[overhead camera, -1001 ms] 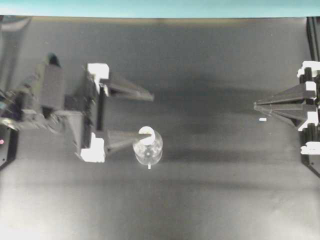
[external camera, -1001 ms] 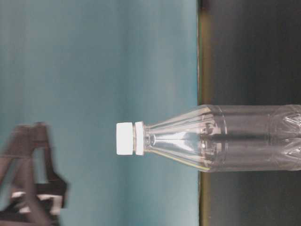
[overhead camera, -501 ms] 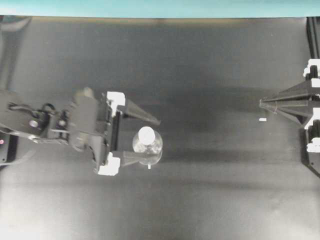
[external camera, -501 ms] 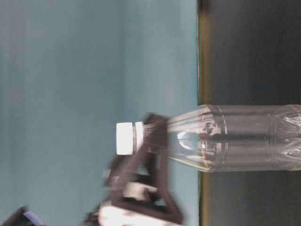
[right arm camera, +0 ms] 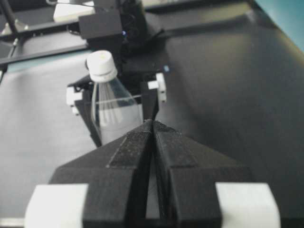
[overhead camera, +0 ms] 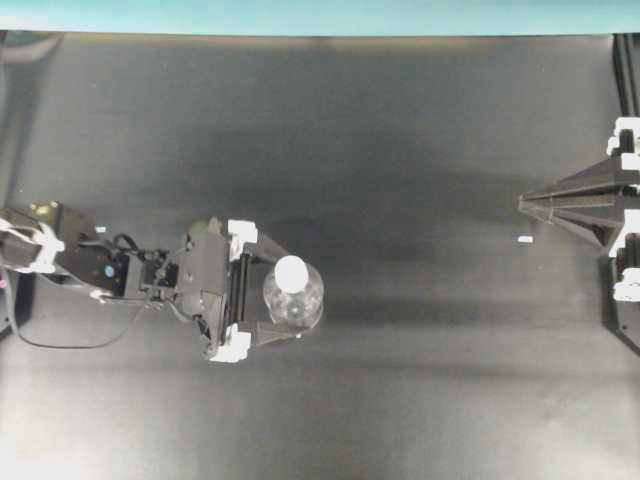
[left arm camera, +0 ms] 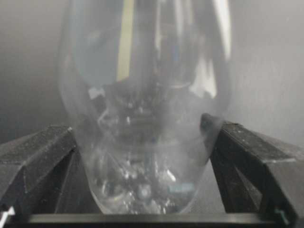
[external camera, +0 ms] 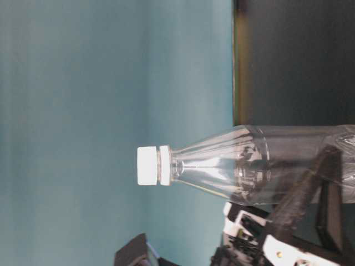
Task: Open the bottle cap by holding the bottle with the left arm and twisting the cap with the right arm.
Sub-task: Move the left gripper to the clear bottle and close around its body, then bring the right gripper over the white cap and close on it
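Observation:
The clear bottle [overhead camera: 295, 303] stands upright left of the middle of the black table, and its white cap [overhead camera: 291, 271] is on. My left gripper [overhead camera: 297, 298] is open, with one finger on each side of the bottle's lower body [left arm camera: 142, 118]. The left wrist view shows both black fingers [left arm camera: 251, 156] right beside the plastic, and I cannot tell whether they touch it. My right gripper [overhead camera: 522, 205] is shut and empty at the far right, well away from the bottle. From the right wrist view its joined tips [right arm camera: 153, 122] point toward the bottle [right arm camera: 114, 109] and cap [right arm camera: 101, 64].
A tiny white tape mark [overhead camera: 525, 239] lies on the table just below my right gripper's tip. A teal wall [overhead camera: 320, 15] borders the far table edge. The left arm's loose cables [overhead camera: 60, 335] trail at the left edge.
My left gripper has dropped lower and slid toward the bottle, so its open fingers now straddle the lower body instead of hanging near the cap. The right gripper has barely moved.

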Controlling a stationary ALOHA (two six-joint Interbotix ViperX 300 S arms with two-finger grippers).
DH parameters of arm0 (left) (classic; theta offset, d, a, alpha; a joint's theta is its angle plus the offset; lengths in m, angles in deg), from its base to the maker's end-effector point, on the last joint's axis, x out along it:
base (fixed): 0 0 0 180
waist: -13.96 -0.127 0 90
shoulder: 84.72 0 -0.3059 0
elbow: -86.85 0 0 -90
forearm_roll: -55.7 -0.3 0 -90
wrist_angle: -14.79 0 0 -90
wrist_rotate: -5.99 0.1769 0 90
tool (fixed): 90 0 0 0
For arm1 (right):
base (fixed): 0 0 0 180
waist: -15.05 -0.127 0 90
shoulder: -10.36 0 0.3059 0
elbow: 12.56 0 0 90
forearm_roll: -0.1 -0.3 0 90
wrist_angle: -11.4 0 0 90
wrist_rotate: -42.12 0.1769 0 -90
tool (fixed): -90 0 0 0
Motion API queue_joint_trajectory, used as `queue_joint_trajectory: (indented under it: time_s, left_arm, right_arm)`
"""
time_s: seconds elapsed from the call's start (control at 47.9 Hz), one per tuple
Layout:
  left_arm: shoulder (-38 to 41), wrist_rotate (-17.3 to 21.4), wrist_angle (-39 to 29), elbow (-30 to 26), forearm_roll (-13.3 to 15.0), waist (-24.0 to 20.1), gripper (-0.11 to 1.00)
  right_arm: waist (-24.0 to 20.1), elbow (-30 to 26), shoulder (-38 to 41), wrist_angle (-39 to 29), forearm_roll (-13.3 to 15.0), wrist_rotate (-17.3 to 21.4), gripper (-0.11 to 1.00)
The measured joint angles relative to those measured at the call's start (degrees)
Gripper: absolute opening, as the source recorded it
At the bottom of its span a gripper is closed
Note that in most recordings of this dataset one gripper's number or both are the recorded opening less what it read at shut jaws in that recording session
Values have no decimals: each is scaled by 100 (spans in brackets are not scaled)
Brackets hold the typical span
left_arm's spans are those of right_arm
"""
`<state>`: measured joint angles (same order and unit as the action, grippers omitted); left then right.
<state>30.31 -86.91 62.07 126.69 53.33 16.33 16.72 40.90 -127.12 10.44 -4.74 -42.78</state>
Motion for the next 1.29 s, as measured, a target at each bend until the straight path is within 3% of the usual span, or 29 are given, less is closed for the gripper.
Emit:
queue_joint_trajectory:
  time_s: [0.167,0.271,0.375,0.48,0.563,0.688,0.834,0.918,1.043,1.21,1.293]
  left_arm:
    - [70,-44,18,-70,0,9,96]
    - [70,-44,18,-132,0,9,93]
    - [88,-44,0,-158,0,18,85]
    - [88,-44,9,-167,0,26,83]
    - [88,-44,9,-167,0,35,83]
    - [88,-44,18,-158,0,53,83]
    - [88,-44,0,-149,0,62,83]
    - [88,-44,0,-149,0,79,83]
    - [88,-44,0,-149,0,79,83]
    - [88,-53,0,-123,9,79,83]
    - [88,-53,0,-132,0,79,83]
  right_arm:
    - [0,-158,88,-439,9,211,-1]
    - [-44,-431,290,-1187,9,448,-1]
    - [-360,-905,668,-2145,0,835,-1]
    - [-545,-1644,1143,-3296,-9,1494,0]
    - [-334,-2215,1538,-4184,-9,2101,4]
    - [-79,-3059,2171,-5203,-18,2909,29]
    - [-149,-3797,2865,-5704,-35,3041,70]
    - [-132,-4078,3252,-5801,-53,3059,84]
    - [-97,-4693,3885,-5915,-272,3076,82]
    - [-79,-5889,4922,-6451,-756,3261,80]
    - [0,-6592,5432,-6820,-870,3349,80]
